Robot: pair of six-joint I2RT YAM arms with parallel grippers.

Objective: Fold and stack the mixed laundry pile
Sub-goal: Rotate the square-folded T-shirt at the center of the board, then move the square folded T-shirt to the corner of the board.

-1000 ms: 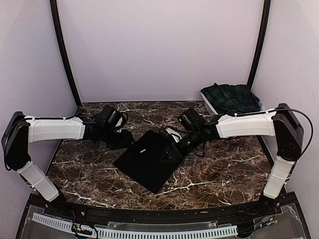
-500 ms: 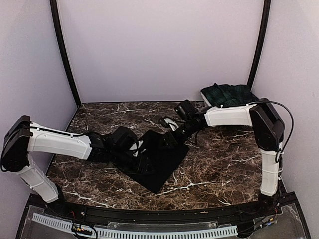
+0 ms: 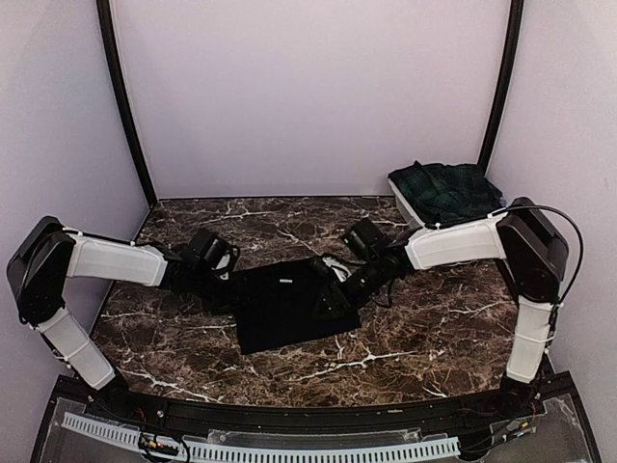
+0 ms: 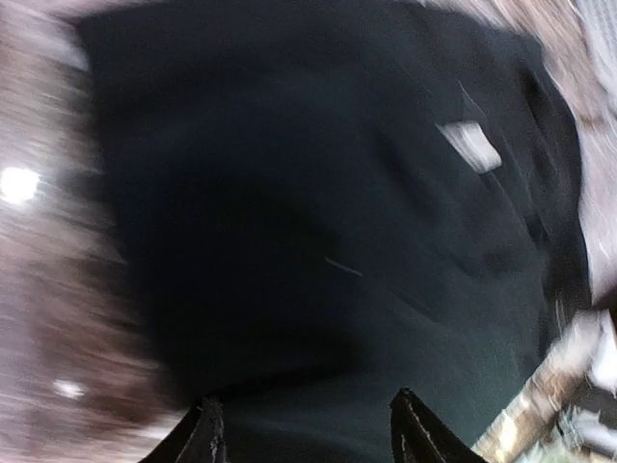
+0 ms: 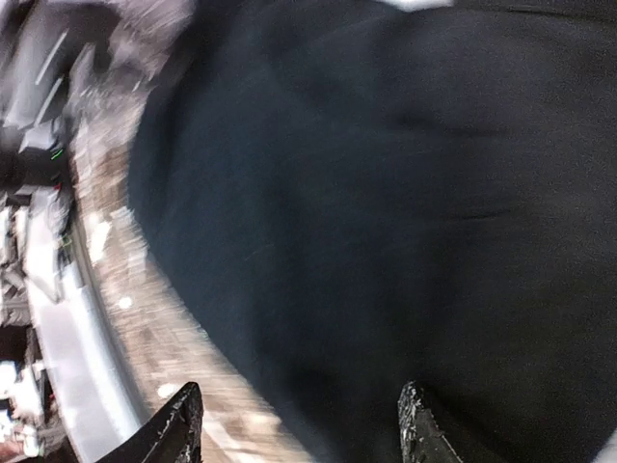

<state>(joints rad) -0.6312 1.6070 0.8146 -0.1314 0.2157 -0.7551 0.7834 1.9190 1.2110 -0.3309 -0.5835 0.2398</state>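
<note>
A plain black cloth (image 3: 284, 307) lies flat on the marble table, with a small white label (image 3: 286, 281) on its top. My left gripper (image 3: 231, 285) is at the cloth's left edge, and my right gripper (image 3: 334, 295) is at its right edge. In the left wrist view the cloth (image 4: 318, 222) fills the frame and the left gripper (image 4: 308, 424) is open just above it. In the right wrist view the right gripper (image 5: 299, 410) is open over the cloth (image 5: 386, 193) near its edge. The tartan skirt (image 3: 445, 188) lies at the back right. A bluish item shows beside it.
The white basket (image 3: 404, 204) holding the tartan skirt stands in the back right corner against the wall. A white slatted strip (image 3: 260, 449) runs along the table's near edge. Both wrist views are motion-blurred.
The black cloth has turned from a diamond lie to a squarer one. My left arm drew back to its left edge; my right gripper moved down to its right edge.
</note>
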